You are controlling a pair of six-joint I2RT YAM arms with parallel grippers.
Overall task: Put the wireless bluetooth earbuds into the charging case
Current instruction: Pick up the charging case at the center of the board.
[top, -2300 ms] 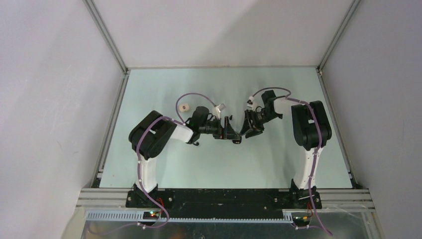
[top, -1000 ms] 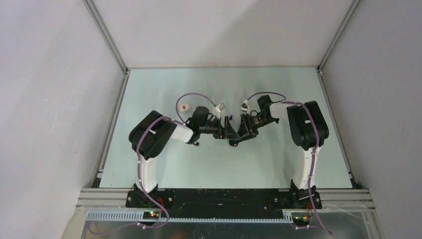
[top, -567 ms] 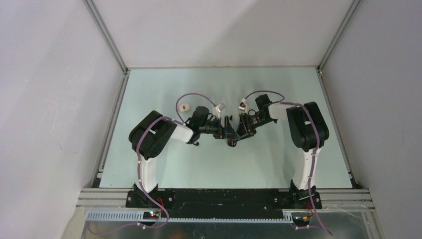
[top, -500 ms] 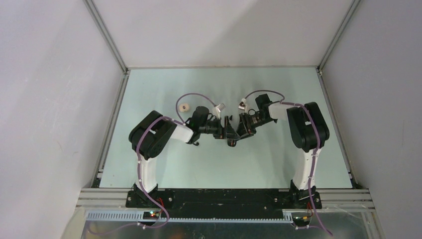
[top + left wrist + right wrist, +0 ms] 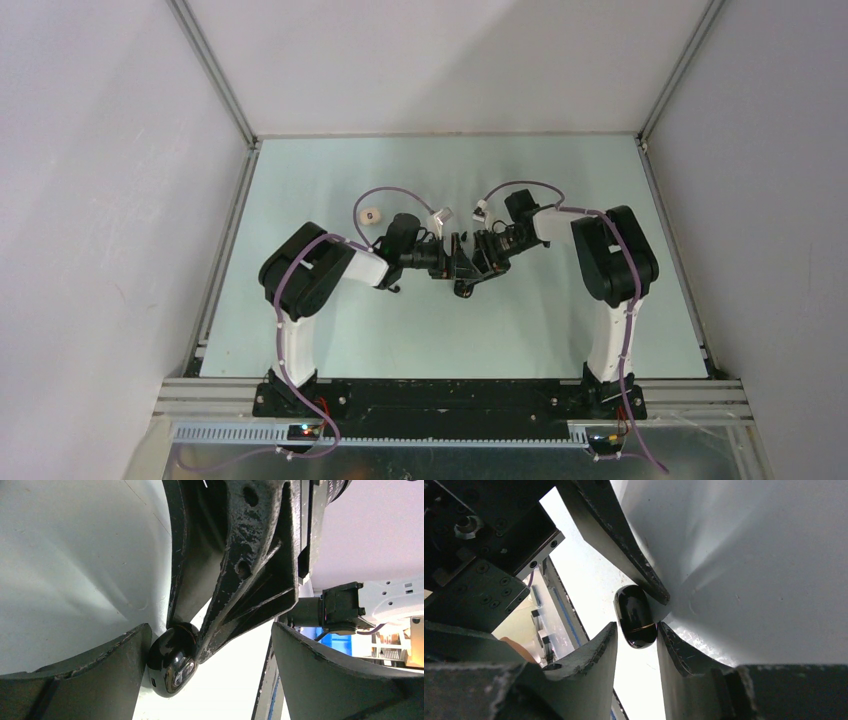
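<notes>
Probably a lab: aluminium-framed white enclosure (image 5: 212, 70)

Top view: light is even and diffuse from above. The table (image 5: 560, 320) reads pale green, with only faint shadow beneath the arms (image 5: 310, 275). Detail at centre is too small to resolve. Wrist views: the near fingers (image 5: 90, 680) are dark and blurred, and the bright gaps wash out to white. The glossy black case (image 5: 635, 615) shows reflections.

The top camera looks down from behind the arm bases (image 5: 290, 392) over the whole bench (image 5: 300, 180). Each wrist camera stares, very close, between its own jaws; both share one glossy black case (image 5: 172, 662).
</notes>
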